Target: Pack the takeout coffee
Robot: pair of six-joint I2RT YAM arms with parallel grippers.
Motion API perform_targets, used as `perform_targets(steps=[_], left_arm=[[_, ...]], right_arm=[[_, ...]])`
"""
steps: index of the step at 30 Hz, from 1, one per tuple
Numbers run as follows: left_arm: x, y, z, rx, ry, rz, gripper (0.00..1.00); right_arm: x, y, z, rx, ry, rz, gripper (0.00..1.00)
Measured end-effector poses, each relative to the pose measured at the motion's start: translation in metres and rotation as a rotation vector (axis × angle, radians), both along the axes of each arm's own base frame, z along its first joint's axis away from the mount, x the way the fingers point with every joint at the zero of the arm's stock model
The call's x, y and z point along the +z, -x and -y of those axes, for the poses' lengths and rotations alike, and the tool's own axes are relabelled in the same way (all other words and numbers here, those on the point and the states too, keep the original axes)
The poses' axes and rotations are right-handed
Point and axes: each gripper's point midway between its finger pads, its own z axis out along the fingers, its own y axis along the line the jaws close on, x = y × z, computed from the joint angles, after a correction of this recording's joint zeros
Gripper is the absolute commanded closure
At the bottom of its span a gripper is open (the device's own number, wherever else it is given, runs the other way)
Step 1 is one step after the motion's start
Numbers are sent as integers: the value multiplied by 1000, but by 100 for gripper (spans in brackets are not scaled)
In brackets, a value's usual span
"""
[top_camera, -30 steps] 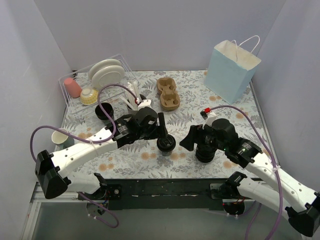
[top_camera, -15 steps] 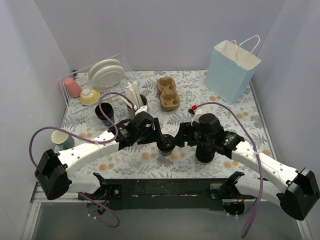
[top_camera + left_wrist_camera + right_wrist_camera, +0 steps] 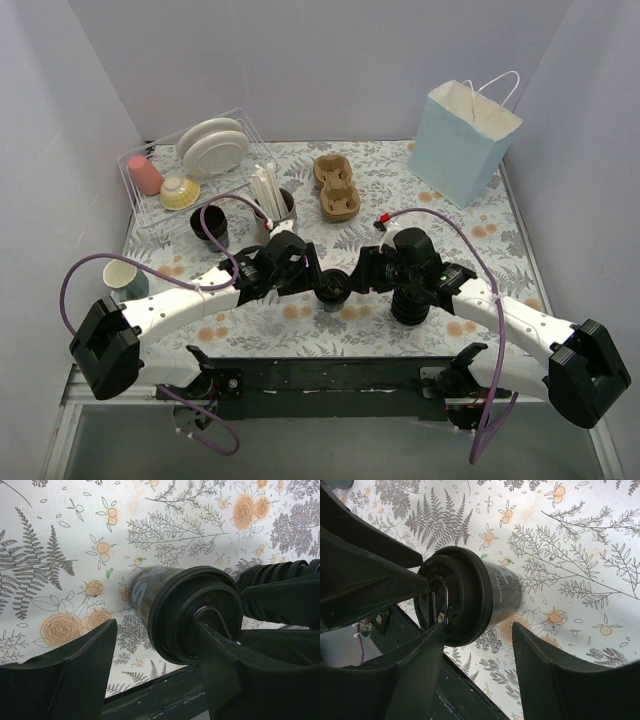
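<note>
The cup [image 3: 333, 288] stood at 6 o'clock on the worktop [image 3: 450, 200], between your left hand [image 3: 155, 645] and right hand [image 3: 479, 630], both spread wide. It looked light and crushable, so you should grip gently just under the lid [image 3: 192, 612].

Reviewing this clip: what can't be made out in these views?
1. Grip contact on the small black lidded paper cup: wrist views, one finger of the left gripper and of the right gripper overlaps its lid.
2. Ribbed stack of black lids: top view, partly under the right arm.
3. Inside of the light-blue paper bag: top view, hidden by its walls.
4. Pale print on the cup's side: left wrist view, too blurred.
</note>
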Motion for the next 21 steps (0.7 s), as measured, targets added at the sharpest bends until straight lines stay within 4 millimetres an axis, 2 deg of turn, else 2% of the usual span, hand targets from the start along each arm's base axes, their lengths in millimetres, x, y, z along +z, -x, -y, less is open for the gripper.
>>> perform_targets(steps=[8,15,18,21], left_arm=[[-4,0,3,11,28,-4,42],[-5,2,4,22,69,-1,44],[-5,2,4,27,80,-1,45],[-5,2,5,27,82,0,45]], right_arm=[[0,1,-5,29,-81,22,53],[-6,2,4,11,-107,35,53],[-15,5,11,0,-83,8,49],[-14,5,15,-2,-75,14,46]])
